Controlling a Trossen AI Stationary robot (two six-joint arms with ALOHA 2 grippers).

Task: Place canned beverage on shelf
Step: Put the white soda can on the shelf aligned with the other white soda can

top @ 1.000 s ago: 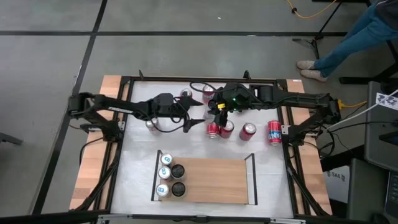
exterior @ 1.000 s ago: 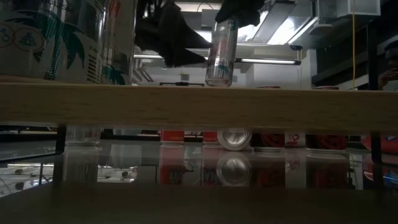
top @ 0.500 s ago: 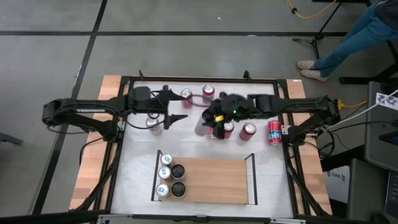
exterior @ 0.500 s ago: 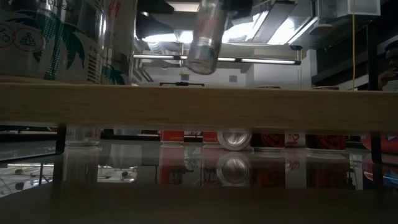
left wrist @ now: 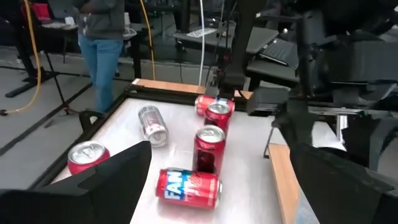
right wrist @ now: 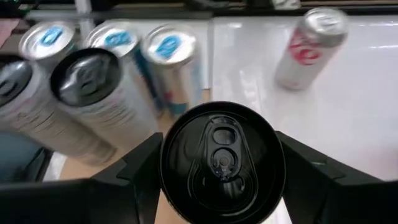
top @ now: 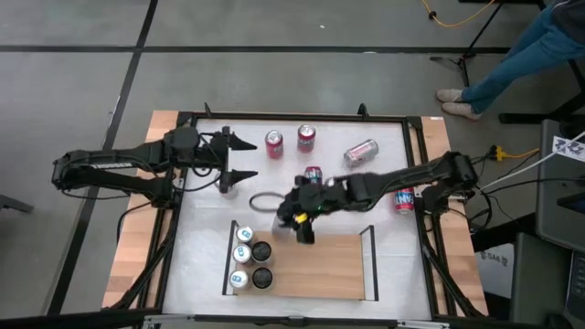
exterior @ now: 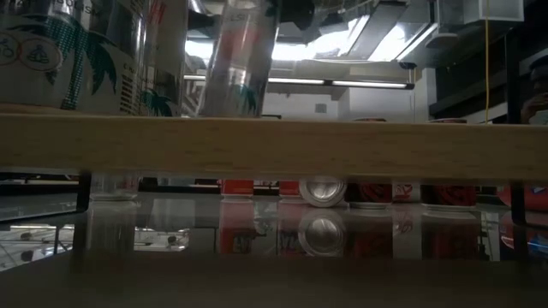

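Can (right wrist: 222, 163), black-topped, clamped in right gripper (top: 302, 219) above shelf (top: 320, 270) far edge, just right of five stored cans (top: 249, 260); lower upright, clear of neighbours, before release; left gripper (top: 233, 158) open, idle, far-left over surface (top: 206, 219).

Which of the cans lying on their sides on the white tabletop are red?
The red can with white lettering, the can farthest right in the high view, and another red can near the middle. The other tipped one is a silver can, lying farther back.
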